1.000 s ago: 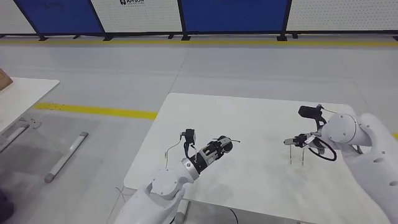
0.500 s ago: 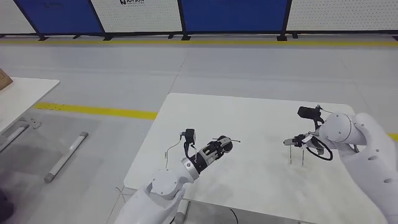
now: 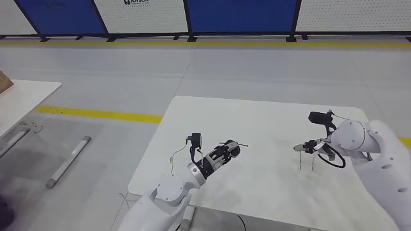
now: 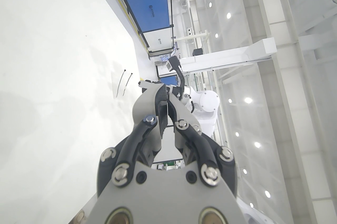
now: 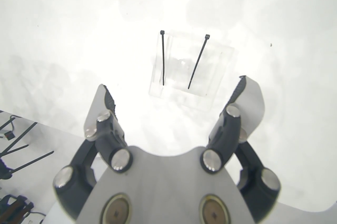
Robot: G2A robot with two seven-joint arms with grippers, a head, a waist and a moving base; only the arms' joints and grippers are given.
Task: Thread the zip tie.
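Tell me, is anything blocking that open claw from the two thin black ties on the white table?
Nothing visible does. The right gripper is open, and in its wrist view only bare table lies between it and the two zip ties, which sit at their own clear holder.

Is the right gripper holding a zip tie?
No: the right gripper is open, and both zip ties sit untouched ahead of it.

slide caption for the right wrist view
Open right gripper facing two black zip ties in a clear holder.
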